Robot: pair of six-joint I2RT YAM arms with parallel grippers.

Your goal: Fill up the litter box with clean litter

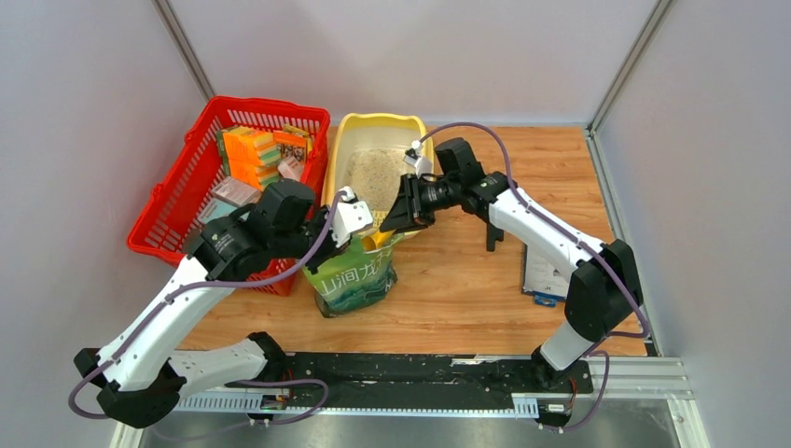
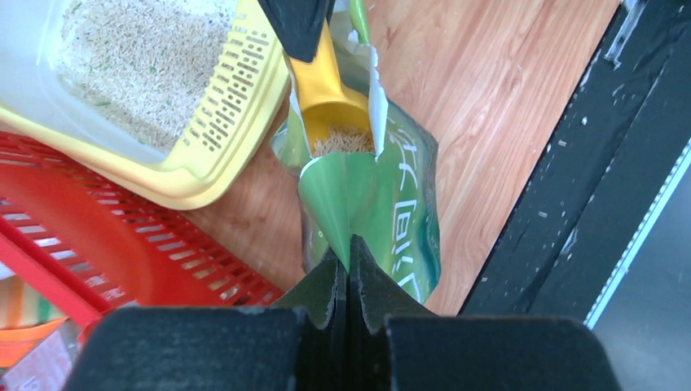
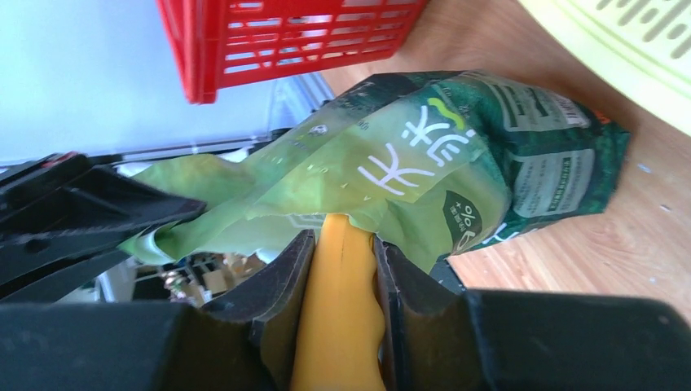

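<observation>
In the left wrist view the scoop (image 2: 326,94) bowl is being shown, loaded with litter (image 2: 342,143) inside the pouch (image 2: 383,204) mouth. More litter is being seen lying in the box (image 2: 208,183) just beside it. In the right wrist view the scoop's handle is being clamped by the right gripper (image 3: 342,244). The pouch's rim is being pinched by the left gripper (image 2: 349,244), whose jaws are pressed together. From above, the box is being shown behind the pouch, beside the basket (image 1: 168,210), with both grippers near its front end.
</observation>
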